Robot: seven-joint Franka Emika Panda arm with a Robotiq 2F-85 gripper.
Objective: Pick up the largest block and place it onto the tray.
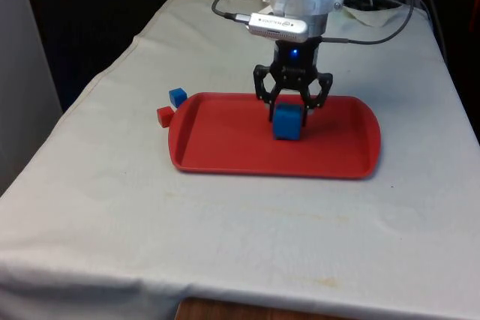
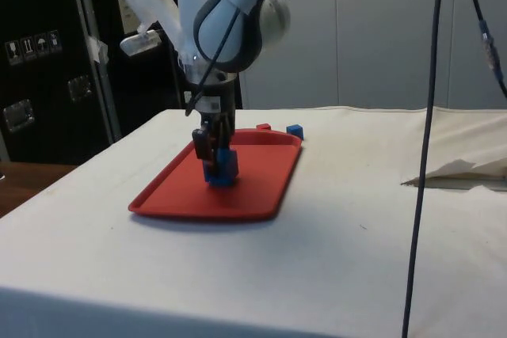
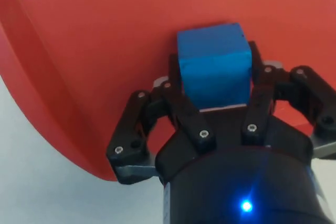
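- Most work looks done: gripper point(image 1: 288, 114) clamps the large blue block point(image 1: 286, 122) low over the red tray point(image 1: 225, 148), centre frame.
- Left: release and retreat.

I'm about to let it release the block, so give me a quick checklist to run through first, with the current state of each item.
1. Right block held: the large blue block sits in the gripper, bigger than the small blue block and the small red block. Ok.
2. Jaws shut on the block's two sides, seen in the wrist view. Ok.
3. Block over the red tray, well inside its rim. Ok.
4. Block resting on the tray floor: looks down or very close in the side view. Cannot tell.
5. Landing spot free of other things: both small blocks lie on the cloth outside the tray. Ok.
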